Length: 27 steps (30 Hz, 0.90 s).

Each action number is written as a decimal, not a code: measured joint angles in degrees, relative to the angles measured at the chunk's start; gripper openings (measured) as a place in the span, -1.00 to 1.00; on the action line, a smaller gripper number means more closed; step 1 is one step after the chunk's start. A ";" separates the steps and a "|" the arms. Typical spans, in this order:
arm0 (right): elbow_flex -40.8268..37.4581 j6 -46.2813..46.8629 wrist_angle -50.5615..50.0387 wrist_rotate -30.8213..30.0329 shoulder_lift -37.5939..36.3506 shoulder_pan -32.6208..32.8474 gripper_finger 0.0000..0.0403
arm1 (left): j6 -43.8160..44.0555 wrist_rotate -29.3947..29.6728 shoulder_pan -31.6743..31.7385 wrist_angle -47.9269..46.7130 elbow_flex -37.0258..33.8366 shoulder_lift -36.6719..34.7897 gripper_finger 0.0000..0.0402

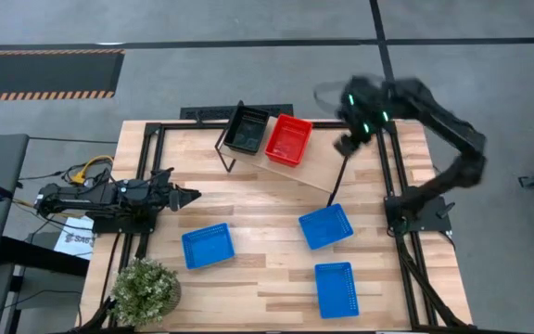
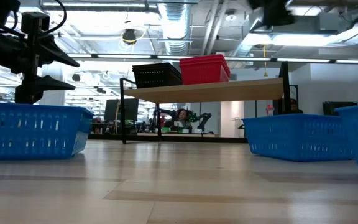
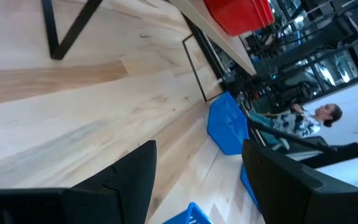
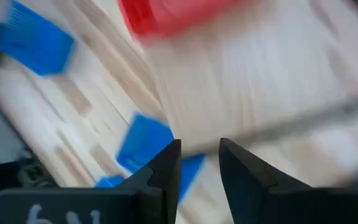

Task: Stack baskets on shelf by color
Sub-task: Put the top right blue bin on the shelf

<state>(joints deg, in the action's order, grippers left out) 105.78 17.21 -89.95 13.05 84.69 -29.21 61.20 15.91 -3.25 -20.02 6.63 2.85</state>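
The shelf (image 1: 315, 169) stands at the table's far side on thin black legs. On it sit black baskets (image 1: 247, 128) and red baskets (image 1: 288, 139), side by side, bottoms on the board; the low view shows them as black baskets (image 2: 156, 74) and red baskets (image 2: 205, 68). Three blue baskets lie on the tabletop: one near left (image 1: 208, 246), one centre right (image 1: 325, 225), one near right (image 1: 336, 289). My right gripper (image 1: 346, 146) hovers above the shelf's right end, slightly open and empty (image 4: 199, 149). My left gripper (image 1: 193, 196) waits open at the table's left side.
A potted plant (image 1: 145, 289) stands at the near left corner. Black frame rails (image 1: 399, 186) run along the table's sides. Bare board shows on the shelf's right part. Bare tabletop (image 1: 258, 213) lies between shelf and blue baskets. A person (image 3: 303, 121) sits beyond the table.
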 joint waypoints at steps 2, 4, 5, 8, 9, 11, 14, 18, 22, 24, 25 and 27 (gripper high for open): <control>-7.97 7.66 0.02 -4.96 -5.53 5.24 -0.35 | 0.01 -0.89 0.01 0.00 0.00 0.00 0.12; -16.50 16.39 1.12 -9.16 -10.59 10.40 -0.34 | 0.03 -1.82 0.00 -0.01 0.00 0.00 0.12; -20.79 21.00 2.26 -10.11 -13.08 12.88 -0.33 | 0.04 -2.21 0.00 -0.01 0.00 0.00 0.12; -32.95 32.93 7.61 -10.15 -19.33 19.08 -0.28 | -0.24 -2.78 0.00 -0.01 0.00 0.00 0.12; -36.55 36.25 10.15 -10.13 -21.01 20.86 -0.26 | -0.71 -3.09 0.00 -0.01 0.00 0.00 0.12; -43.25 42.41 14.63 -10.08 -23.63 24.18 -0.22 | -1.69 -3.41 0.00 -0.03 0.00 0.00 0.12; -51.71 49.24 21.21 -9.95 -25.92 27.47 -0.12 | -1.91 -3.64 0.00 -0.03 0.00 0.00 0.12; -60.25 54.50 30.69 -9.96 -25.93 30.77 -0.02 | -2.00 -4.05 0.00 -0.03 0.00 0.00 0.12; -66.11 56.32 39.51 -10.07 -23.34 32.40 0.01 | -2.02 -4.07 0.00 -0.03 0.01 0.00 0.12; -68.08 56.33 42.94 -10.19 -21.45 32.60 -0.01 | -2.02 -4.07 0.00 -0.17 0.02 0.00 0.12; -68.77 56.29 44.55 -10.20 -20.46 32.59 -0.02 | -2.02 -4.07 0.02 -0.18 0.02 0.00 0.12; -69.80 55.97 46.91 -10.22 -18.53 32.59 -0.03 | -2.00 -4.07 0.00 -0.20 0.02 0.00 0.12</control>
<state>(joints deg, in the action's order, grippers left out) 35.98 73.17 -43.04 2.83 66.16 3.38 59.20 11.84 -3.25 -20.23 6.66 2.85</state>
